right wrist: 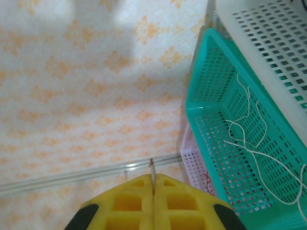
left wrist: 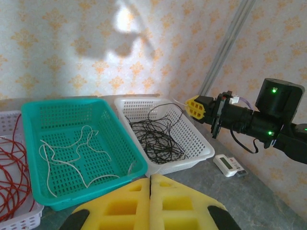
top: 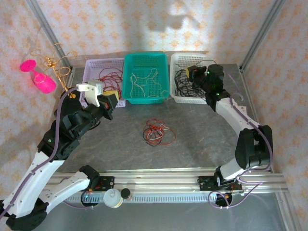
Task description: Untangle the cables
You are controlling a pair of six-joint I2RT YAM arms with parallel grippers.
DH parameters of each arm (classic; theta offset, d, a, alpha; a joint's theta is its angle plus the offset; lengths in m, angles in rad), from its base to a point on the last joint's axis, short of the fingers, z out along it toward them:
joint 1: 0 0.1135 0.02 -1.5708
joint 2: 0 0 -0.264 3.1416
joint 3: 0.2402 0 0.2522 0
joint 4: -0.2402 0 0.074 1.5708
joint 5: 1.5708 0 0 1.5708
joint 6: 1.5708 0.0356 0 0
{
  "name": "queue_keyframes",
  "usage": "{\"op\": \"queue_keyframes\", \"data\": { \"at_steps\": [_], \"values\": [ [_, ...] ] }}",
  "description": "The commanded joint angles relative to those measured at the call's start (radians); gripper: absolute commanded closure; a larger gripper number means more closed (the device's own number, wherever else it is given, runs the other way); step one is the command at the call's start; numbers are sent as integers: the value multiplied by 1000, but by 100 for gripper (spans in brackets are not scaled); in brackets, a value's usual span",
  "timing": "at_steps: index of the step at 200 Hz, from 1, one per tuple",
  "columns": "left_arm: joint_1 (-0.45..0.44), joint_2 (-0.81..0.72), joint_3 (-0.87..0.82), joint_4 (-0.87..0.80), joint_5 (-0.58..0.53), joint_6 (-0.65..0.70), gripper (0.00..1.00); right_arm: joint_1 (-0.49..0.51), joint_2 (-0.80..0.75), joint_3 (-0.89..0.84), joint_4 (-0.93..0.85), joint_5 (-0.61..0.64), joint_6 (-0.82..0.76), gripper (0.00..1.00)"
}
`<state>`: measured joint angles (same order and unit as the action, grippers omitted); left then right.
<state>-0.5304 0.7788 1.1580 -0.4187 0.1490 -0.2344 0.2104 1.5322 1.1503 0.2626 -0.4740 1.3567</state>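
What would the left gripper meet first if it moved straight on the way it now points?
I can't tell. Depth is unclear, so the left gripper might meet a basket or might pass above them.

The grey surface [top: 202,139] bears knotted cables [top: 158,131] between left fingers [top: 110,96] and right fingers [top: 191,71], a lilac basket [top: 96,64] by the left, a teal basket [top: 144,57] between, and a white basket [top: 179,99] under the right.

One camera looks down from above and behind my bases toward twelve o'clock. Both close wrist cameras share the teal basket [top: 146,77].
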Motion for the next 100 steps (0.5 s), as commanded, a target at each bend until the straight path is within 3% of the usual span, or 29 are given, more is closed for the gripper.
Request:
{"op": "queue_keyframes", "data": {
  "at_steps": [1, 24, 56, 77, 100],
  "values": [
    [-6, -12, -16, -14, 12, -6, 100, 0, 9, 22, 47, 100, 192, 100],
    [-6, -9, -28, -7, 18, -6, 100, 0, 32, 82, 31, 118, 187, 100],
    [-7, 47, -45, 58, 105, -27, 100, 7, 106, 322, -81, 29, -65, 100],
    [-6, 114, -43, 153, 162, -57, 77, 17, 158, 488, -164, -86, -257, 100],
    [-3, 208, -3, 281, 184, -50, 50, 34, 159, 545, -181, -200, -409, 100]
  ]
}}
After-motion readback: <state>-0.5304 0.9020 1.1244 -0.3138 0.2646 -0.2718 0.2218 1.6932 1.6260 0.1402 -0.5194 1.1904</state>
